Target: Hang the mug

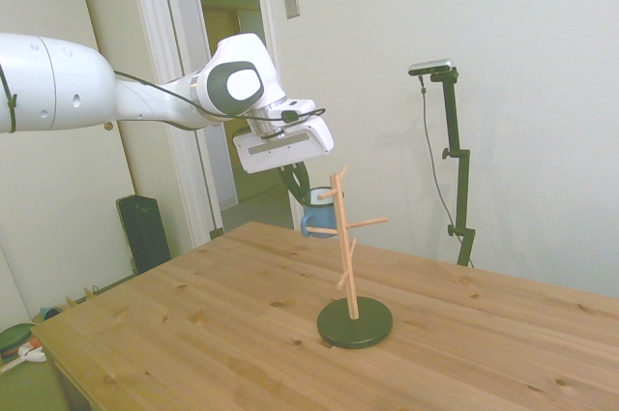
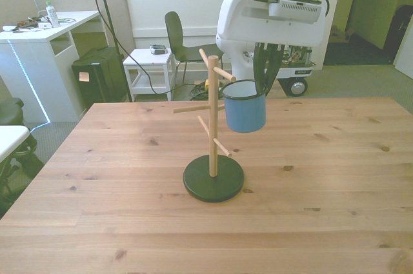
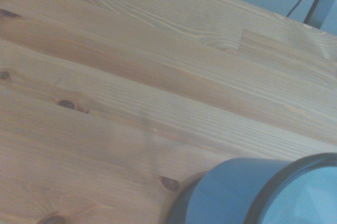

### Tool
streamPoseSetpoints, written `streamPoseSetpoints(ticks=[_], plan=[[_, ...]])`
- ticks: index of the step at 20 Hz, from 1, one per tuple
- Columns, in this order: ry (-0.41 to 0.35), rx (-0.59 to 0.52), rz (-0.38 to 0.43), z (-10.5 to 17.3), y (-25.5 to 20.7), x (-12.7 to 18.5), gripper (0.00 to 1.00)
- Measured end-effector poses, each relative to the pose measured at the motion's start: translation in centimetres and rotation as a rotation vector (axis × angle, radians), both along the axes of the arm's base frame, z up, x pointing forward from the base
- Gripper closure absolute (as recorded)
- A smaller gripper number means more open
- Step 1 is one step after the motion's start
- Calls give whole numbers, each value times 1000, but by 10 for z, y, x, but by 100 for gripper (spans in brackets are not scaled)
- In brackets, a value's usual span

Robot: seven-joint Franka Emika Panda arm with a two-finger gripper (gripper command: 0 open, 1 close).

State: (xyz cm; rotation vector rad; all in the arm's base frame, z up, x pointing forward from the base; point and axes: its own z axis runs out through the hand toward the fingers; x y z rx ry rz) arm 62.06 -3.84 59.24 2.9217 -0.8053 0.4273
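The mug [image 2: 245, 113] hangs apparently gripped at its rim under the end effector [image 2: 264, 79].

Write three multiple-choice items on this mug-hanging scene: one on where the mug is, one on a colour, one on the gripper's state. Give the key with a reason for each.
1. Where is the mug?
A. Standing on the table
B. Held in the air beside the peg stand
C. Lying on the stand's base

2. What colour is the peg stand's round base?
A. Dark, near black
B. White
C. Light blue

3. What is the gripper doing?
A. Open above bare wood
B. Shut on a peg
C. Shut on the mug

Key:
1 B: in the front and side views the mug hangs clear of the table, next to the stand's upper pegs.
2 A: the base disc is dark under the pale wooden post.
3 C: the dark fingers reach down to the mug's rim and carry it upright.
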Motion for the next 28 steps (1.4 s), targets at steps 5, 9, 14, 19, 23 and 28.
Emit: streamPoseSetpoints(ticks=[5,9,14,19,23,28], plan=[[9,-16,-2,-4,-6,2,100],[16,-28,-6,-8,-11,3,0],[20,-29,-8,-11,-11,4,0],[24,-29,-10,-13,-11,5,0],[19,-29,-12,-11,-12,5,0],[14,-24,-12,-8,-11,4,0]])
